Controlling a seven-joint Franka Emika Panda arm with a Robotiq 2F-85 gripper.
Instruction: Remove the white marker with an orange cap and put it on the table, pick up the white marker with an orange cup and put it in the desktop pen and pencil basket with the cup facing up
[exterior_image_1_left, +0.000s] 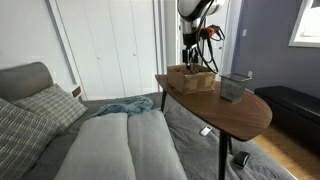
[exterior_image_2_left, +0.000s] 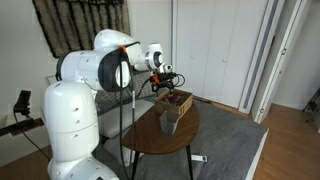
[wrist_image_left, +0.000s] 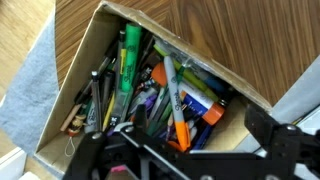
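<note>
1. Step in hand: the first pick, not yet made. I have the gripper (exterior_image_1_left: 190, 52) hovering over the brown box (exterior_image_1_left: 190, 80), jaws spread, holding nothing
2. The white marker (wrist_image_left: 176, 100) lies in that box, wedged among other pens
3. Next: centre on its barrel, descend and clamp without catching its neighbours, then set it on the table (exterior_image_1_left: 250, 115) near the basket (exterior_image_1_left: 234, 88)

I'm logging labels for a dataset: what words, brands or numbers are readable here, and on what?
None readable: any print on the pens and markers in the brown cardboard box is too blurred.
The dark grey wire-mesh cup and oval dark wooden table show no text.
</note>
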